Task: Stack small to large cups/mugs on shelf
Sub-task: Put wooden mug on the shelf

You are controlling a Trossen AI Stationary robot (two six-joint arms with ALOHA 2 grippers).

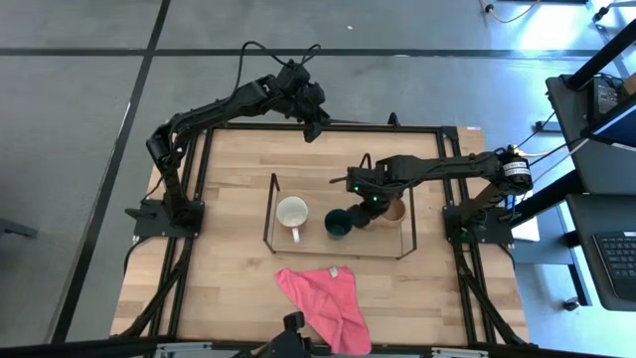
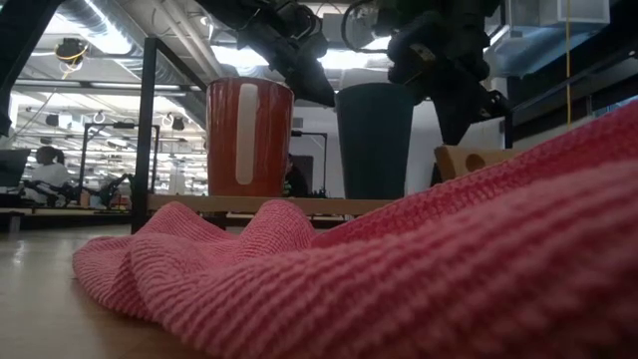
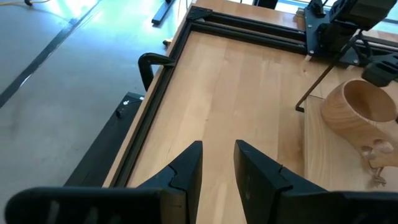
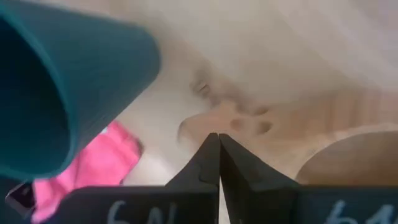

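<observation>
While both arms are up over the table, only the right one is anywhere near the cups. Count-wise: three cups, one shelf [image 1: 270, 211], one pink cloth [image 1: 326, 302], two arms.

All three cups sit in a row on the shelf, which is mid-table. From the top camera, going left to right: the red mug [image 1: 292, 213] with its white inside and handle, then the dark green cup [image 1: 337, 225], then the tan wooden cup [image 1: 395, 211]. Red mug stands close to the green one; the green and wooden cups are a little farther apart.

Right gripper [image 1: 370, 206] hangs over the gap between the green cup and the wooden cup, fingers pressed together with nothing in them.

Left gripper [image 1: 312, 127] is parked above the far edge of the table, well away from the shelf, fingers slightly spread and empty.

Pink cloth lies crumpled at the near edge of the table.
</observation>
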